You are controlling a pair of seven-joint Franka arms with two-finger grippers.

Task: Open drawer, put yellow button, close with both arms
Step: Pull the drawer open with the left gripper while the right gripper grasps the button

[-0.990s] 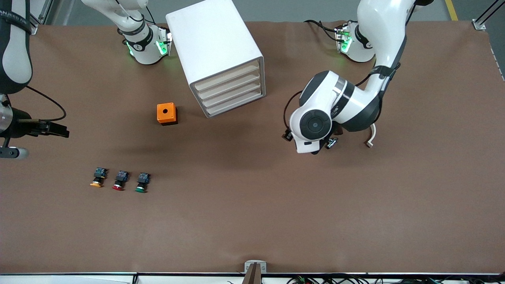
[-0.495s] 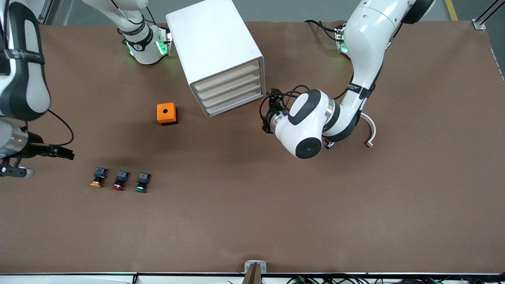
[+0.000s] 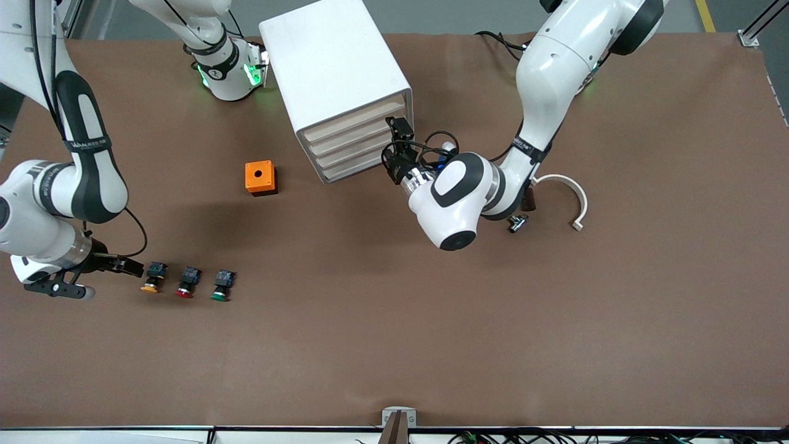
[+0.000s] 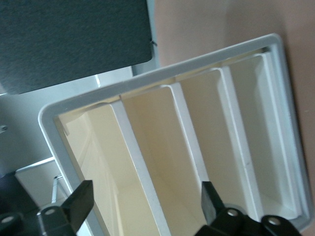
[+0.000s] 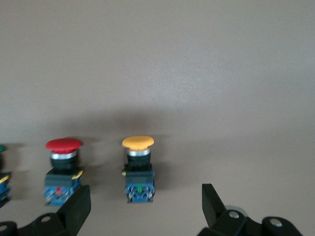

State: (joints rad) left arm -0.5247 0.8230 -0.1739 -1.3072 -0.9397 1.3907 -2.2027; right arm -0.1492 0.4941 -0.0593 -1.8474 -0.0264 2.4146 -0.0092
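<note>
Right gripper (image 3: 126, 267): my fingers are spread wide and hold nothing. It sits well above the table at the right arm's end, just beside the yellow button; in the right wrist view my fingertips (image 5: 74, 206) frame that button with clear space on each side.
Yellow button (image 3: 151, 277): on the table, first in a row of three, nearest the right arm's end; orange-yellow cap toward the front camera, blue block at its back. Not gripped.
Red button (image 3: 187, 282): next in the row, just beside the yellow button, apart from it.
Green button (image 3: 222, 285): last in the row, toward the left arm's end.
Orange box (image 3: 260, 177): farther from the front camera than the row, one round hole in its top.
Drawer cabinet (image 3: 336, 80): white, four drawer fronts, all flush.
Left gripper (image 3: 397, 151): at the cabinet's drawer fronts; fingers (image 4: 78, 201) set wide apart, gripping nothing.
Curved white part (image 3: 570, 194): on the table near the left arm.
</note>
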